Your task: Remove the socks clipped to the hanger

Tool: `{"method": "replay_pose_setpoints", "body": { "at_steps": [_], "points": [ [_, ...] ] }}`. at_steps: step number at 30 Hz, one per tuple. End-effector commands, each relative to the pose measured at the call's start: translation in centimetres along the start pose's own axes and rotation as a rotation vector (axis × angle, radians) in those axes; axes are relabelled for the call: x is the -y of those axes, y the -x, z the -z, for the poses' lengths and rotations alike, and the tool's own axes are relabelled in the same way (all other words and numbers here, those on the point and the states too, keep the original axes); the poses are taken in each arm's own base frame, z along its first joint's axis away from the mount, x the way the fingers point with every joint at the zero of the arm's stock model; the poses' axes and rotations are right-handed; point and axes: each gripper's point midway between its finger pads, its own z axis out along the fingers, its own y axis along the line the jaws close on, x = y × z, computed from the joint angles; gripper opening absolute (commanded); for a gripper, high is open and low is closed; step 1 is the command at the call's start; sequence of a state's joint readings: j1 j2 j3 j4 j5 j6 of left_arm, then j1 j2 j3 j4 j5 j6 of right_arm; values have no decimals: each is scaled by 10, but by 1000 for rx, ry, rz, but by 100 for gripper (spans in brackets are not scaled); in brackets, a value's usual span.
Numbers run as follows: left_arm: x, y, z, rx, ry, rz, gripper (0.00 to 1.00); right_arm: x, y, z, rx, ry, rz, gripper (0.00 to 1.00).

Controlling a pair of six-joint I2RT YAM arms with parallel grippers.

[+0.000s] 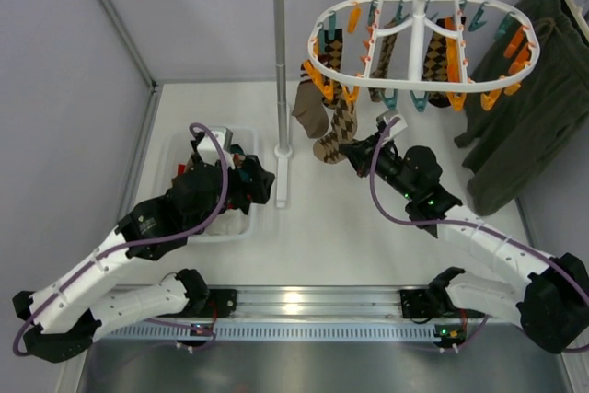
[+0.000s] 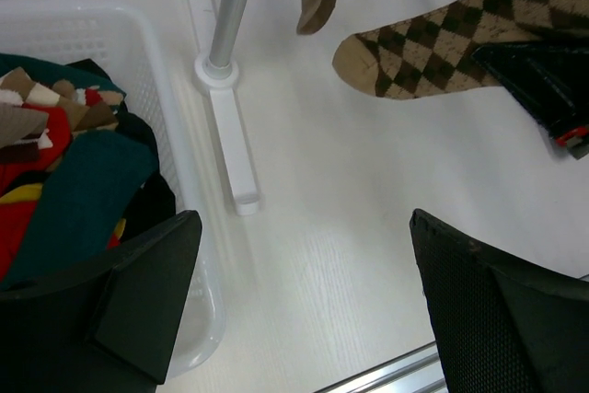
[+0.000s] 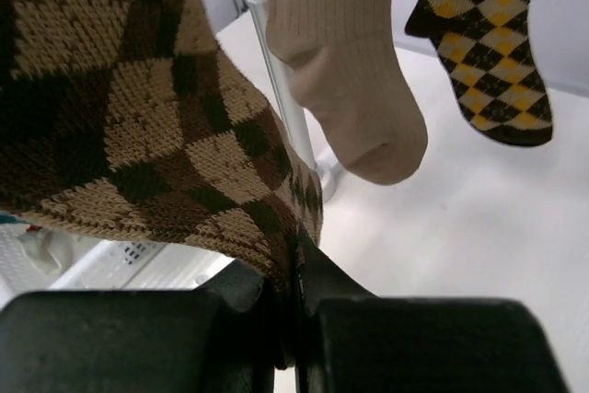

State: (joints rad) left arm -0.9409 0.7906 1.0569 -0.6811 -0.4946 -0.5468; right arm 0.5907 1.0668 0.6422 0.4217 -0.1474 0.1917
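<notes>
You are at the grasp step. Your right gripper point(image 3: 296, 269) is pinched tight on the lower end of a brown argyle sock point(image 1: 338, 131), which hangs at centre frame from the left rim of the hanger point(image 1: 419, 39) at upper right. Next, pull down and away steadily, so the clip lets go without swinging the frame. Your left gripper point(image 2: 304, 310) hovers wide open and empty over the edge of the basket point(image 2: 92, 20) at left.
</notes>
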Motion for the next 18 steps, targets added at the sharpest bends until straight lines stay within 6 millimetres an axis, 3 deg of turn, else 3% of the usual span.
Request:
{"method": "replay_pose_setpoints", "body": {
  "at_steps": [1,4,5,7,8,10,11,13,14,18],
  "points": [
    [18,43,6,95,-30,69,98,-20,44,-2,168,63,0,0],
    [31,71,7,131,-42,69,99,-28,41,0,178,44,-3,0],
    [37,91,14,168,-58,84,98,-39,36,0,171,52,-1,0],
    [44,104,9,183,-40,55,99,-35,34,2,178,-32,16,0],
    [51,124,17,220,-61,62,99,-51,29,3,173,-12,18,0],
    [64,134,8,218,-59,-1,98,-48,26,4,176,-95,32,0],
    [71,153,15,253,-77,4,98,-62,19,5,155,-82,38,0],
    [88,158,10,255,-87,-54,99,-65,15,1,127,-130,44,0],
    [92,174,17,292,-80,-52,99,-72,11,0,111,-128,47,0],
    [133,176,8,291,-108,-199,99,-83,3,-7,87,-150,60,0]
  ]
}}
